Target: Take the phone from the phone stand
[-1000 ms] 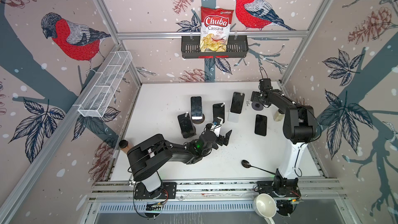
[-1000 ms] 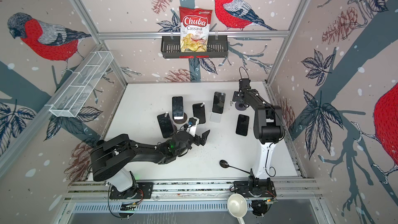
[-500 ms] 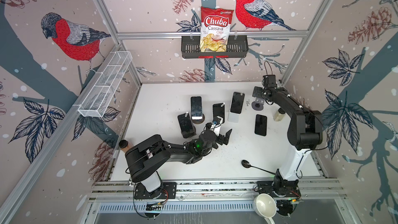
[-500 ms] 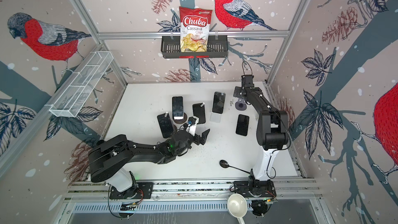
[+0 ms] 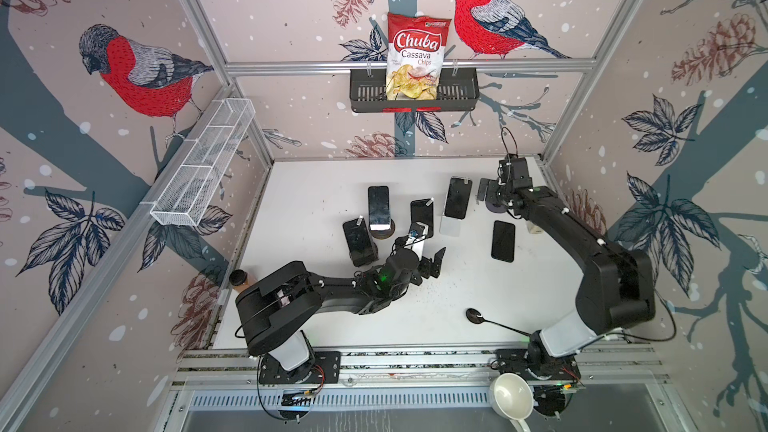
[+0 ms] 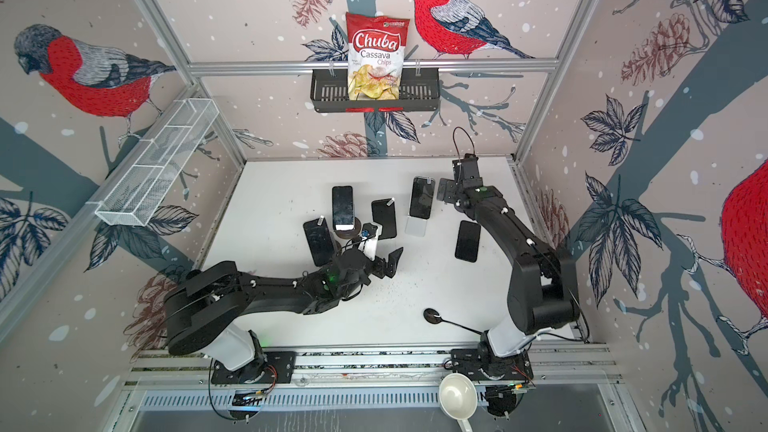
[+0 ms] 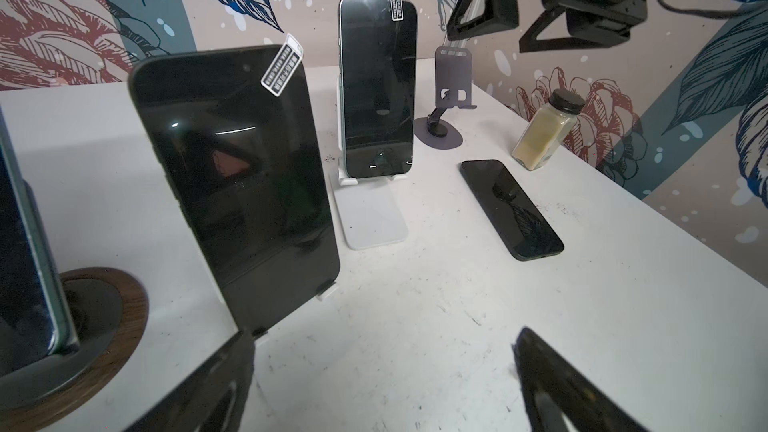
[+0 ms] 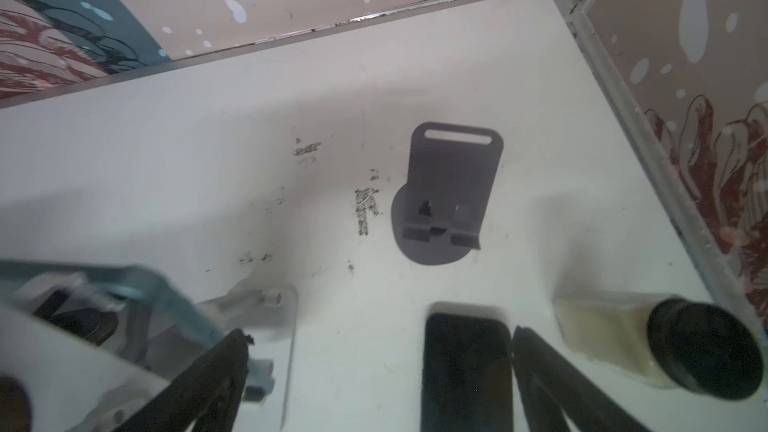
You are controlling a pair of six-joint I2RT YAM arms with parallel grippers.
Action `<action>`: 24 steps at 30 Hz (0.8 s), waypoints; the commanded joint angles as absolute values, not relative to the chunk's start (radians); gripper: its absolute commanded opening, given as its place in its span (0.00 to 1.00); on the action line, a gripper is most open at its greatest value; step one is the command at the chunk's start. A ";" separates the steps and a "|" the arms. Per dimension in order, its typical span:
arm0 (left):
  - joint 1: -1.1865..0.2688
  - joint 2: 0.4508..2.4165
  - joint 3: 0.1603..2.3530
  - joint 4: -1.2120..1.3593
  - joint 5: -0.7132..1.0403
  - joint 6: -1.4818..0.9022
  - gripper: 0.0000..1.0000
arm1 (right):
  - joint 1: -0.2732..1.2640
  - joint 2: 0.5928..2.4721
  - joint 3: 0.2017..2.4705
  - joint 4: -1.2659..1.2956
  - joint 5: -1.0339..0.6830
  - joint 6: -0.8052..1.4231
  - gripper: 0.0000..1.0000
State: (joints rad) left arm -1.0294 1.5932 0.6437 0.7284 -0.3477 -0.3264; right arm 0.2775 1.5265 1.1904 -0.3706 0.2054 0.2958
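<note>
**A:** Over the last second the right gripper (image 8: 380, 334) has spread its jaws wider, and that arm's elbow has swung out toward the near rail. The left arm has barely moved.

**B:** Is the right one carrying anything?

**A:** No. Its jaws are wide apart with nothing between them, and it hangs above the empty stand (image 8: 449, 189). The phone (image 5: 503, 241) lies flat and screen up on the table (image 5: 478, 284), near that stand and beside the spice jar (image 7: 544, 135).

**B:** So which step is this?

**A:** I'd say this phone is already out of its stand and the arm is clearing off. It should rise and draw back without clipping the stand's backrest or the upright phone next to it.

**B:** And the left gripper (image 7: 384, 342)?

**A:** It is spread wide too, and empty. It sits low over the table facing the tagged phone (image 7: 232, 176), which leans in its holder. I can't tell whether one finger touches that phone's lower corner. If that phone is next, the jaws need to close across its side edges and lift it up out of the lip.

**B:** What do the views add to each other?

**A:** The left wrist view shows the stand's cradle bare, while in a top view the right arm covers much of the stand. Only the top views show all four other phones propped in holders.
</note>
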 commanded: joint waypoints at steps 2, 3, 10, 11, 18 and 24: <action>-1.026 1.579 0.636 0.674 -0.342 -0.359 0.96 | 0.330 1.437 1.114 -0.337 0.154 0.355 0.99; -1.027 1.577 0.633 0.673 -0.336 -0.363 0.96 | 0.341 1.421 1.100 -0.337 0.151 0.359 0.99; -1.026 1.562 0.547 0.813 -0.320 -0.381 0.96 | 0.415 1.353 1.006 -0.319 0.120 0.369 0.99; -1.026 1.564 0.533 0.849 -0.318 -0.378 0.96 | 0.424 1.344 0.993 -0.310 0.112 0.372 0.99; -1.026 1.598 0.480 1.033 -0.310 -0.361 0.96 | 0.465 1.337 0.925 -0.253 0.067 0.386 0.99; -1.026 1.610 0.472 1.128 -0.319 -0.319 0.96 | 0.471 1.353 0.909 -0.235 0.075 0.397 0.99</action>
